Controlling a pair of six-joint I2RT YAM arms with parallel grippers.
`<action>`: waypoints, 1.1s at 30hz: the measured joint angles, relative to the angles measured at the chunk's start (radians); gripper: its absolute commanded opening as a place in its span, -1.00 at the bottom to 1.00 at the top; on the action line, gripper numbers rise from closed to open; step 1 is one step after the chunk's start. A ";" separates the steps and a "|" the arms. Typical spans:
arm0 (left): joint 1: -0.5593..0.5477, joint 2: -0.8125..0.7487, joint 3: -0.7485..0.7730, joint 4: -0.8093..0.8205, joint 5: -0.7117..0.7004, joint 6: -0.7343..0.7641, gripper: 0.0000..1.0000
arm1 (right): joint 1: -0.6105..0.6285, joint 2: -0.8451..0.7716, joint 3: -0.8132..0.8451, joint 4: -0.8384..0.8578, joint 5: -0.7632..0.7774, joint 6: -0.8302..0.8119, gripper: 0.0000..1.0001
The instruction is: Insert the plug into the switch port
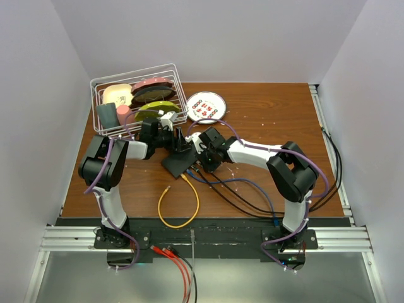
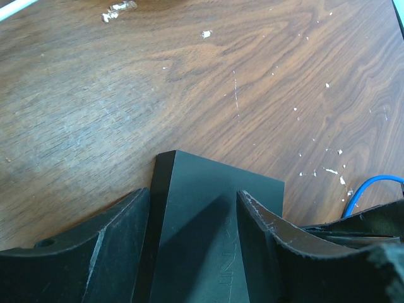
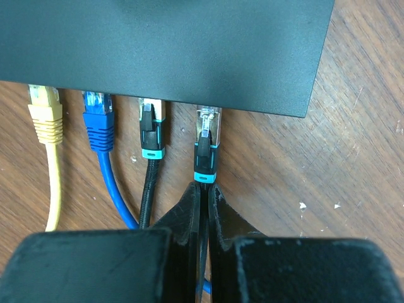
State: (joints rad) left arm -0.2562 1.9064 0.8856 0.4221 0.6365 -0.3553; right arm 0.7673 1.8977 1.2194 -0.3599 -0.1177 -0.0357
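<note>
My right gripper (image 3: pixel 203 189) pinches the black-and-teal metal-tipped plug's (image 3: pixel 206 148) cable at the flat matte black box's (image 3: pixel 164 50) six-o'clock edge, my left gripper (image 2: pixel 192 252) straddling the box.

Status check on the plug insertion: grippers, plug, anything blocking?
Left gripper straddles the black switch box, steadying it. Right gripper shut on cable behind the black plug, tip at the port edge, not clearly seated. Three neighbour plugs alongside; nothing blocking.

Switch box (image 1: pixel 178 159) mid-table between both hands, four plugs (image 3: pixel 206 142) along its near edge — wire basket (image 1: pixel 134 104) behind-left
</note>
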 measured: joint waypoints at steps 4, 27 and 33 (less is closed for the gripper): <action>0.000 0.002 0.001 0.002 0.000 0.001 0.23 | 0.000 -0.007 -0.013 0.018 -0.005 -0.010 -1.00; 0.001 0.011 0.007 0.015 0.013 0.008 0.32 | -0.003 -0.022 -0.052 0.087 -0.037 -0.037 -1.00; 0.001 0.012 0.018 -0.003 0.010 0.012 0.31 | -0.003 -0.022 -0.052 0.085 -0.036 -0.037 -1.00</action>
State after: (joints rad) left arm -0.2550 1.9186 0.9031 0.4187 0.6464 -0.3435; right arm 0.7647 1.8755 1.1675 -0.2745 -0.1535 -0.0727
